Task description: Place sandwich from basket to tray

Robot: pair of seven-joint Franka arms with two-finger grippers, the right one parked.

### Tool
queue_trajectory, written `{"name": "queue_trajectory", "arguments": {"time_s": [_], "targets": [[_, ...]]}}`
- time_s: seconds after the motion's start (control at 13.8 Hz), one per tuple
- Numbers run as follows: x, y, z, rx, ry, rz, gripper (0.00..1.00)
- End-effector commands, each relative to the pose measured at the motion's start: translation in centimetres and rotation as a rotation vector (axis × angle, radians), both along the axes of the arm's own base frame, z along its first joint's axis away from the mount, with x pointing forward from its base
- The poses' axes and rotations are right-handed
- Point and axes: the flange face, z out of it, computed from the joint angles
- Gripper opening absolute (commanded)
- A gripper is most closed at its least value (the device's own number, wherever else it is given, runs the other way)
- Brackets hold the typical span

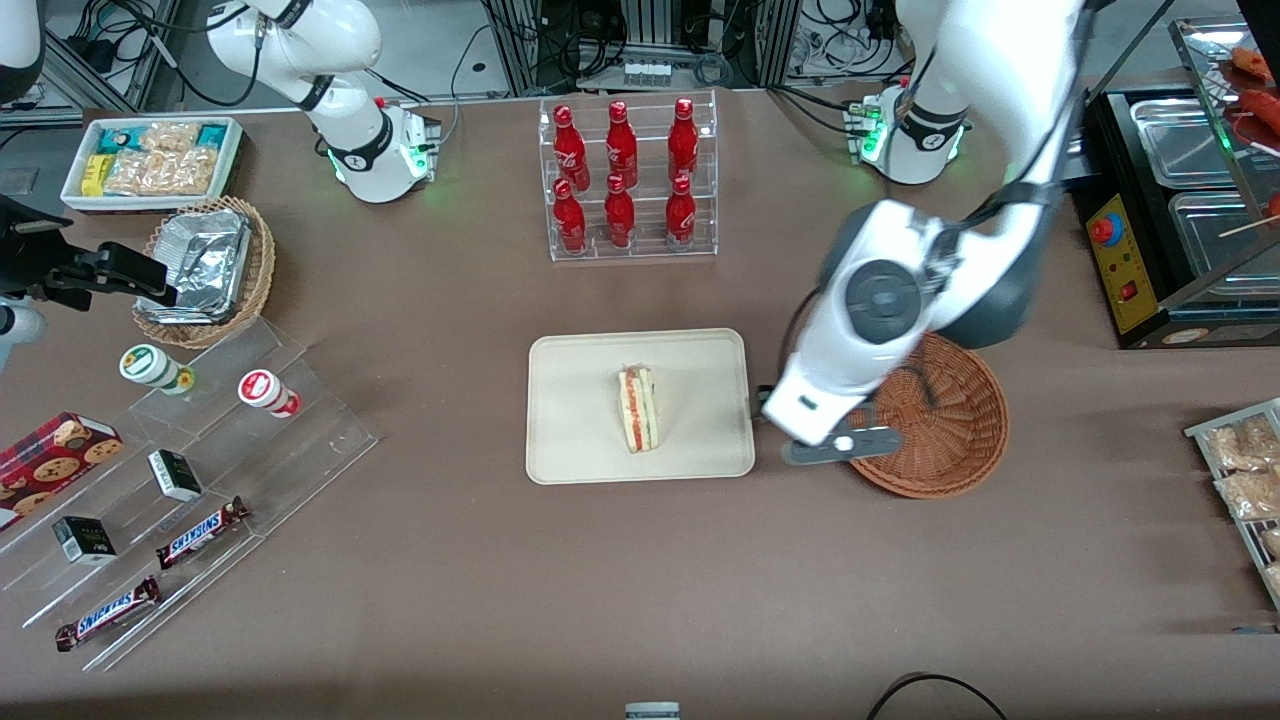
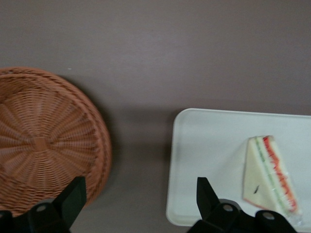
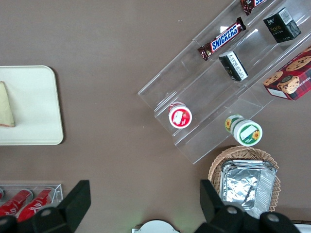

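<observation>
Above the bare strip between basket (image 2: 43, 141) and tray (image 2: 209, 141) rims, gripper (image 2: 141, 194), fingers spread.

arm (image 1: 880, 330): white shell | grey joint disc | claw (image 2: 138, 206): black fingers

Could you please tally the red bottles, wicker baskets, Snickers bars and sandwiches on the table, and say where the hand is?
Red bottles: 6
Wicker baskets: 2
Snickers bars: 2
Sandwiches, on the tray: 1
Total: 11
The hand is open, empty, above the table between basket and tray.
</observation>
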Motion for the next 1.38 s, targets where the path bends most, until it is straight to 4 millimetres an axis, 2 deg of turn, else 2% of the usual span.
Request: {"name": "queue_trajectory", "arguments": {"time_s": [0.0, 0.29, 0.51, 0.58, 0.73, 0.87, 1.02, 1.16, 1.31], "targets": [[-1.7, 4.8, 2.4, -0.008, 0.043, -0.057, 1.00], [-1.8, 12.1, 5.8, -0.029, 0.109, -0.130, 1.00], [-3.2, 16.7, 10.3, -0.041, 0.126, -0.230, 1.00], [-3.6, 19.1, 11.9, -0.046, 0.120, -0.227, 1.00], [-4.4, 21.9, 14.3, -0.050, 0.102, -0.276, 1.00], [-5.4, 23.1, 16.5, -0.045, 0.080, -0.280, 1.00], [-6.2, 23.5, 18.7, -0.023, 0.045, -0.278, 1.00], [-6.8, 23.0, 20.4, 0.033, 0.042, -0.299, 1.00], [-7.0, 22.8, 21.0, 0.036, 0.039, -0.301, 1.00]]}}
